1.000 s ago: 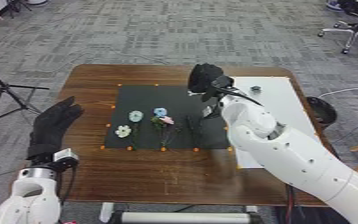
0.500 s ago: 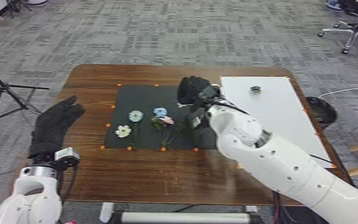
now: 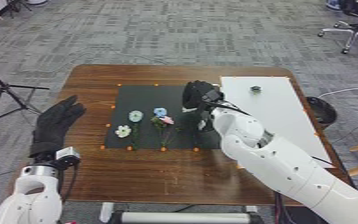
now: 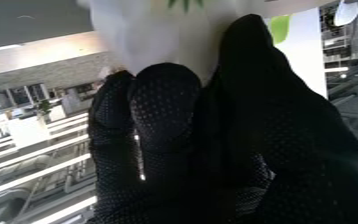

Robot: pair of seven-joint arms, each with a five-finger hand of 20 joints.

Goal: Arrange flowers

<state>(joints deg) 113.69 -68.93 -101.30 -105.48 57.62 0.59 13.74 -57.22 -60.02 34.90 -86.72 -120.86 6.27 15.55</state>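
Note:
In the head view, my right hand (image 3: 200, 94) is over the right part of the black mat (image 3: 140, 95), a small white patch at its left side. My right hand (image 4: 171, 110) has fingers and thumb closed on a white flower (image 4: 158, 32) in the right wrist view, green bits by it. On the mat lie a white flower (image 3: 123, 131), a pale blue-green flower (image 3: 135, 116), a blue flower (image 3: 160, 112) and a pink flower (image 3: 167, 120), with dark stems toward the robot. My left hand (image 3: 55, 122), fingers straight, is at the table's left edge.
Right of the mat, a white board (image 3: 278, 115) bears a small dark object (image 3: 255, 89) near its far end. The brown table (image 3: 184, 180) extends in front of the mat. A black round object (image 3: 321, 111) stands beyond the right edge, a tripod (image 3: 5, 90) at the left.
My right hand has come down and slightly left, over the mat's right part, the white patch moving along. My left hand keeps its place.

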